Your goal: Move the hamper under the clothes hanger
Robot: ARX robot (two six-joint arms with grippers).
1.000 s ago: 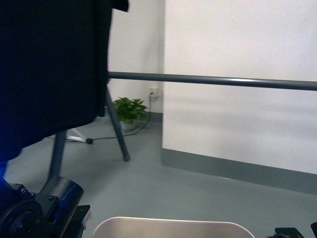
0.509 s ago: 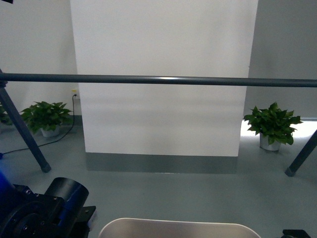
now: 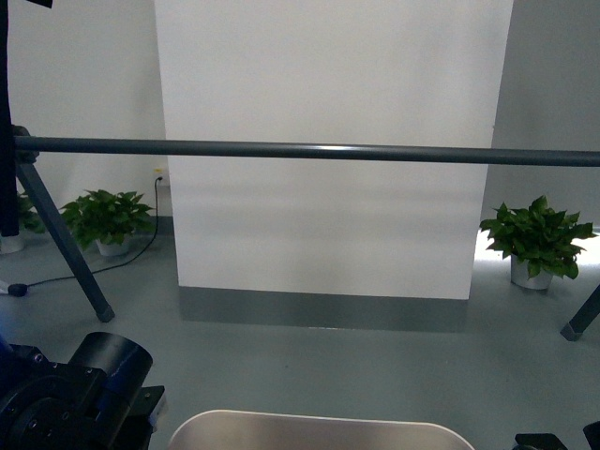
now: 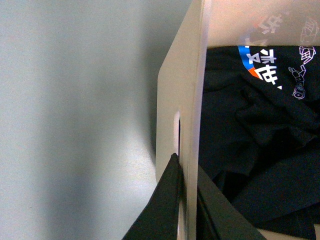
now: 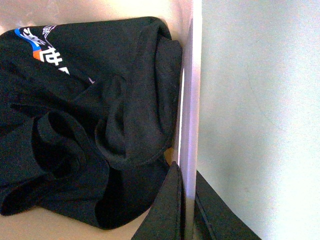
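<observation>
The beige hamper (image 3: 314, 431) shows only its far rim at the bottom of the front view. My left gripper (image 4: 187, 172) is shut on one side wall of the hamper (image 4: 180, 100), just below its slot handle. My right gripper (image 5: 187, 180) is shut on the opposite wall of the hamper (image 5: 190, 100). Black clothes (image 5: 85, 120) with a printed logo lie inside the hamper. The clothes hanger's long dark grey bar (image 3: 319, 151) crosses the front view ahead of the hamper, with one splayed leg (image 3: 66, 248) at left and another leg (image 3: 581, 319) at right.
A white wall panel (image 3: 328, 141) with a grey skirting stands behind the rack. Potted plants sit on the floor at left (image 3: 103, 220) and right (image 3: 539, 239). A black garment edge (image 3: 7, 141) hangs at the far left. Grey floor (image 3: 328, 366) lies between hamper and wall.
The view swung right, then slightly back left: the black hanging garment mostly left the front view. The bar now runs level across the frame, and both rack legs show.
</observation>
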